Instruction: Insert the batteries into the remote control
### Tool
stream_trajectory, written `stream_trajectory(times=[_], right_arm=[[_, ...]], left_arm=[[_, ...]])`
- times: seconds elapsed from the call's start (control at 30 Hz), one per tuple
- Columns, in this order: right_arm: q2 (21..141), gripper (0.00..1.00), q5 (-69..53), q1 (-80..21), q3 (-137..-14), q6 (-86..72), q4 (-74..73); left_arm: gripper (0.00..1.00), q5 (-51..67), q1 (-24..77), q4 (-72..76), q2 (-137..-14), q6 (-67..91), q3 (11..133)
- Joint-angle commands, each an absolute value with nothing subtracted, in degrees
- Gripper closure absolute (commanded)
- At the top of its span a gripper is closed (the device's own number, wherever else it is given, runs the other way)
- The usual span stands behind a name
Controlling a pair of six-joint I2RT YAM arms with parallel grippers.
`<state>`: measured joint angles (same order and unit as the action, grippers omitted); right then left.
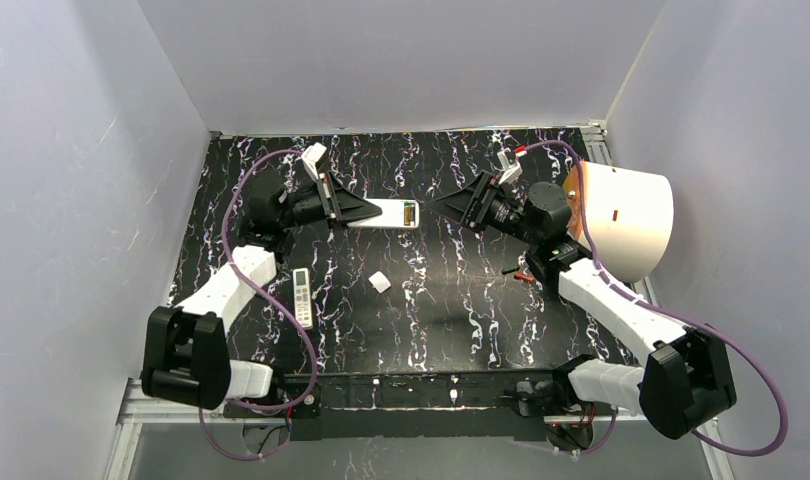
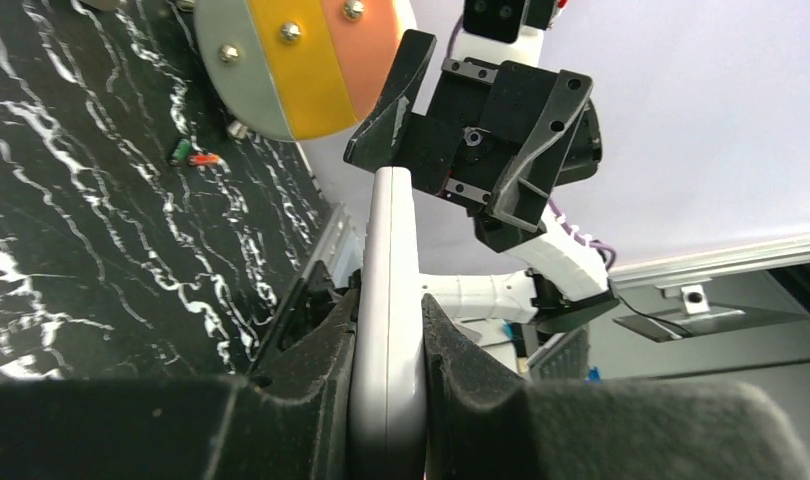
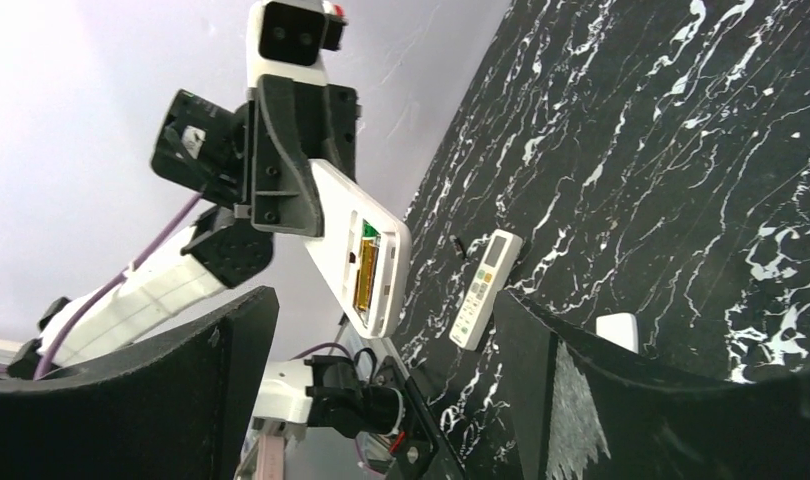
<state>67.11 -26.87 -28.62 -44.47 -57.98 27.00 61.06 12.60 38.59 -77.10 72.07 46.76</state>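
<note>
The left gripper (image 1: 366,211) is closed tightly on the remote control (image 1: 393,212) and holds it by one end, lifted above the far part of the black marbled counter (image 1: 451,300). In the left wrist view the white body of the remote stands on its edge between the 2 fingers (image 2: 461,380), touching both. The back of the remote faces up and toward the right arm. Its battery compartment (image 3: 366,262) is uncovered, and something yellowish and a little green shows inside. I cannot tell if this is a battery.

The right gripper (image 1: 436,205) is wide and holds nothing. It points at the free end of the remote and is just beside it, but I cannot tell if it touches.

The batteries (image 1: 521,272) lie on the counter near the right arm, close to a white rounded shell (image 1: 631,215) at the right edge. In the left wrist view they look like 2 tiny pieces, 1 greenish and 1 red-orange.

A second remote (image 1: 302,297) lies flat on the counter near the left arm, with its buttons up. A small white piece (image 1: 379,282) lies near the middle of the counter, well apart from both grippers.
</note>
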Motion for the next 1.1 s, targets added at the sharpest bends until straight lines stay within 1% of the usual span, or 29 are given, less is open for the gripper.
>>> stream_trajectory(times=[0.0, 0.1, 0.17, 0.2, 0.27, 0.33, 0.4, 0.5, 0.6, 0.63, 0.7, 0.83, 1.07], right_arm=[[68.97, 0.11, -29.06, -29.04, -49.03, -52.03, 22.76], [70.48, 0.11, -24.73, -30.65, -51.84, -45.76, 13.57], [72.44, 0.12, -19.45, -32.58, -54.44, -41.56, 6.09], [73.63, 0.13, -17.23, -33.87, -55.35, -40.12, 3.38], [76.2, 0.17, -11.54, -36.24, -57.52, -38.72, -2.16], [79.21, 0.24, -6.7, -38.66, -59.35, -38.84, -6.22], [82.85, 0.31, -2.8, -41.03, -61.25, -40.02, -9.08], [88.52, 0.44, 1.07, -44.65, -63.27, -41.63, -8.32], [94.96, 0.57, 1.23, -47.65, -66.58, -42.25, -5.49], [97.34, 0.59, 1.01, -48.5, -68.26, -42.15, -5.05], [102.44, 0.6, 1.09, -50.23, -72.06, -41.89, -4.73], [109.59, 0.6, 2.48, -52.78, -77.26, -42.71, -3.69], [115.35, 0.61, 6.5, -53.89, -80.88, -44.57, -3.56]], left_arm=[[1.0, 60.16, 10.16, 27.56, -72.08, 61.43, 45.85], [1.0, 57.79, 7.66, 18.03, -69.86, 56.35, 46.07], [1.0, 52.31, 5.93, 4.66, -68.76, 49.77, 48.0], [1.0, 46.31, 5.39, -3.79, -68.58, 45.19, 49.73], [1.0, 37.24, 5.11, -17.53, -68.55, 36.37, 53.48], [1.0, 32.11, 4.87, -23.01, -67.94, 32.87, 54.75], [1.0, 28.87, 4.5, -25.15, -66.7, 31.57, 54.65], [1.0, 24.55, 4.18, -26.69, -64.59, 30.73, 53.79], [1.0, 21.66, 4.02, -28.07, -62.66, 30.31, 53.23], [1.0, 20.91, 4.01, -28.61, -62.23, 29.99, 53.18], [1.0, 19.95, 3.98, -29.39, -61.42, 29.06, 52.9], [1.0, 22.23, 3.96, -29.07, -60.95, 27.42, 51.38], [1.0, 21.59, 4.0, -29.16, -60.3, 26.72, 49.72]])
